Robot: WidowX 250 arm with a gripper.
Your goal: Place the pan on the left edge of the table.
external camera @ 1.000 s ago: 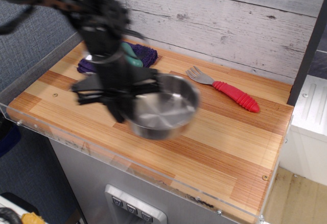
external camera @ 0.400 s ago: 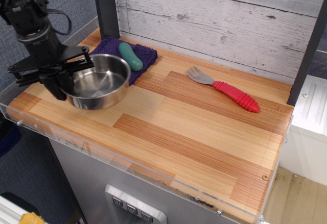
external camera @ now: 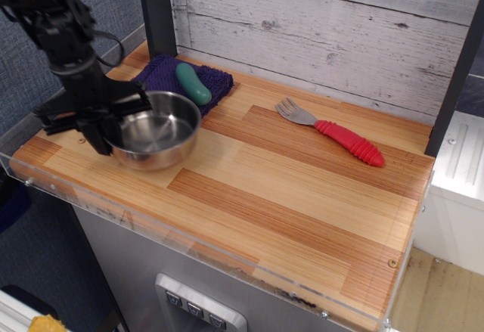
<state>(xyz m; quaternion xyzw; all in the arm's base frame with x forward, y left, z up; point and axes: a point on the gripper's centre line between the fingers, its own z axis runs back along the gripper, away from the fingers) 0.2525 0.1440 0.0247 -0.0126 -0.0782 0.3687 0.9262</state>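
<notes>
meanwhile, gripper (external camera: 106, 124) clamps the steel pan (external camera: 155, 129) beside the purple cloth (external camera: 208, 82); release could snag it.

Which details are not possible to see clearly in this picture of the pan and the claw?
- Claw: its grip on the pan is partly hidden by its own dark body; it is shut on the rim.
- Pan's left rim: partly hidden, behind the claw.
- Purple cloth: partly covered by the pan and the green object.
- Table: left corner hidden behind the arm.
</notes>
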